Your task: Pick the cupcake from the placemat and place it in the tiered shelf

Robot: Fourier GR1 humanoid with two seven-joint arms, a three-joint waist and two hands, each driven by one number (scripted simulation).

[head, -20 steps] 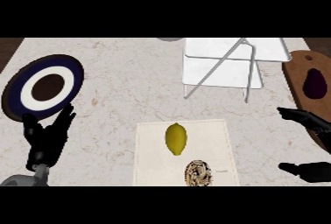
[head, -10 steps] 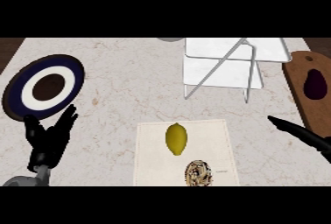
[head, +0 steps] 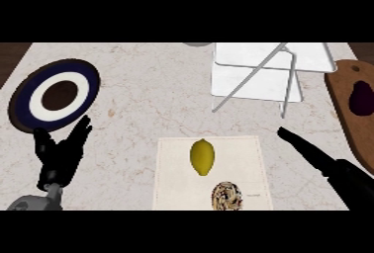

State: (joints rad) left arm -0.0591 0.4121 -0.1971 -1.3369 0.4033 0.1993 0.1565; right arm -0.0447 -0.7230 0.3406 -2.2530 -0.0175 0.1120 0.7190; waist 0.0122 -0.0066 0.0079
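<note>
Right hand, fingers straight and holding nothing, sits beside the placemat. Risk: it could clip the lemon reaching the cupcake.

The left hand at the lower left of the frame is black, with long thin fingers. Below it sits a round grey wrist part. The right hand at the lower right is black too, long and smooth.
</note>
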